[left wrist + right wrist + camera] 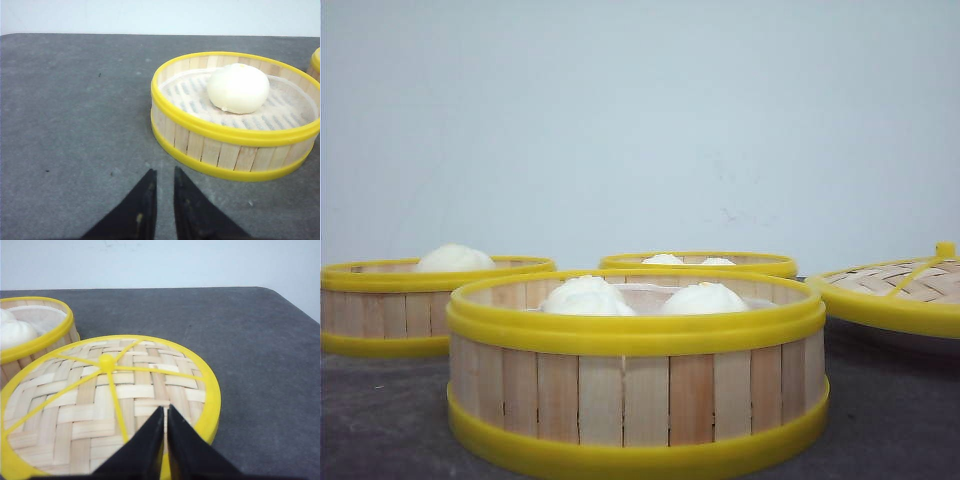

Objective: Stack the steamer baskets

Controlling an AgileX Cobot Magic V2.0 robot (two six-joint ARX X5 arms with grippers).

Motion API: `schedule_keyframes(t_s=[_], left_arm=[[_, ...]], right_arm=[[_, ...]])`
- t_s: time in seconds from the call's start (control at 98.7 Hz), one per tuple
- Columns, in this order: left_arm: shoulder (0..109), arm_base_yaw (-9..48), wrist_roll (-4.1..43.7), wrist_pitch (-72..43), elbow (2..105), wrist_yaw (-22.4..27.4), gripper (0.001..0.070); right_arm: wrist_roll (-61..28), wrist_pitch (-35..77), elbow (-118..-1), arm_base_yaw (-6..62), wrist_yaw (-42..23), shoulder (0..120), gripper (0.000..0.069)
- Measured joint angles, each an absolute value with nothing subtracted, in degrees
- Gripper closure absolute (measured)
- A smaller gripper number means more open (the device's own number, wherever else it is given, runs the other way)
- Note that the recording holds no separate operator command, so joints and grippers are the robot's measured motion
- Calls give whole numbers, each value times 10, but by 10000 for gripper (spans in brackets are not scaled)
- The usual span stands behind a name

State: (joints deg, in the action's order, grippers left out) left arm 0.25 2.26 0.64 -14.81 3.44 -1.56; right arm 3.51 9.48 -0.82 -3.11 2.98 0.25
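— While the left gripper (pixel 161 176) hangs over bare grey counter (pixel 75 110), where is the nearest basket to it?

— Just ahead of the jaws and off to one side: the left steamer basket (pixel 220 150) sits flat on the counter, apart from the black fingertips (pixel 146 192), with one white bun (pixel 238 88) on its liner. The jaws are nearly pressed together, a thin slit between them, pinching nothing.

— And the right gripper (pixel 165 412)?

— Its jaws are pressed together too, tips almost meeting, empty. They hover above the near edge of the woven bamboo lid (pixel 90 405), whose yellow handle knob (pixel 106 362) sits at its centre. I cannot tell whether the tips touch the lid.

— So the lid lies between that arm and the baskets?

— Beside it, rather. Past the lid's far edge, a basket rim with buns shows at the corner of the right wrist view. From the front, the middle steamer basket (pixel 640 400) stands closest, holding two buns (pixel 585 296); the left one (pixel 390 310) lies behind to the left, the rear steamer basket (pixel 720 263) behind it. None is stacked on another.
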Motion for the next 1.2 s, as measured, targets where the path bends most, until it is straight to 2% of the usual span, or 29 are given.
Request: schedule_keyframes(t_s=[0.385, 0.598, 0.953, 1.196], left_arm=[[3, 23, 14, -148, 34, -16, 675], [3, 23, 85, -147, 34, -15, 675], [3, 23, 168, -86, 29, -15, 678], [61, 23, 219, -87, 137, -15, 678]], right_arm=[[35, 95, -8, -31, 30, 3, 685], [109, 94, -8, -31, 60, 3, 685], [232, 53, -11, -31, 65, 3, 685], [279, 51, -129, -31, 60, 62, 685]])
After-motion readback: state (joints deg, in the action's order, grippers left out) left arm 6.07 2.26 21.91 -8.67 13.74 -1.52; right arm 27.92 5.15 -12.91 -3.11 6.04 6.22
